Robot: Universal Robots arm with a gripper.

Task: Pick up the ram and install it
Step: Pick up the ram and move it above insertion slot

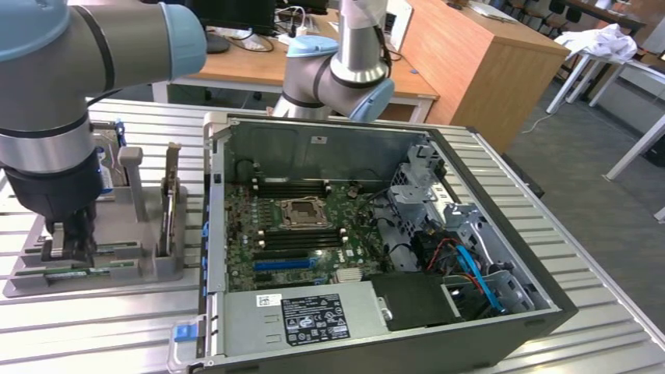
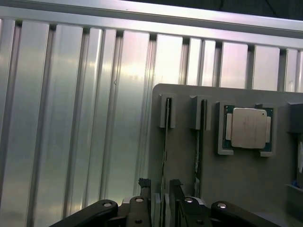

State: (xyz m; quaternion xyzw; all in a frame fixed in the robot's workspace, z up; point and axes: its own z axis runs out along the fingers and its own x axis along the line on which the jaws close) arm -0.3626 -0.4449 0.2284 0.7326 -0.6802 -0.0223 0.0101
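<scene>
Ribbed aluminium counter (image 1: 104,327) takes up most of the shot, with wooden office desks (image 1: 468,54) behind it at 12 o'clock. In the middle of the counter there's an open PC case (image 1: 540,312) lying on its side, with the motherboard (image 1: 301,234) facing up.

At the case's 9 o'clock (going by the exterior view) sits a grey parts holder (image 1: 156,269). The arm is parked right over the holder with the gripper (image 1: 65,241) pointing straight down into it. A tall expansion card (image 1: 171,195) stands upright in the holder, between the gripper and the case.

The wrist view shows more. The ram (image 2: 164,161) is standing on edge in one of the holder's narrow slots, so all you get is a thin line. The gripper's fingers (image 2: 143,188) are spread apart, one on each side of the stick. I can't tell if either finger actually touches it. Nothing's been lifted, and the ram is fully seated in its slot.

A second stick (image 2: 200,156) sits in the slot just beside it. The square silver processor (image 2: 248,127) rests in its own pocket on the far side of that one.
</scene>
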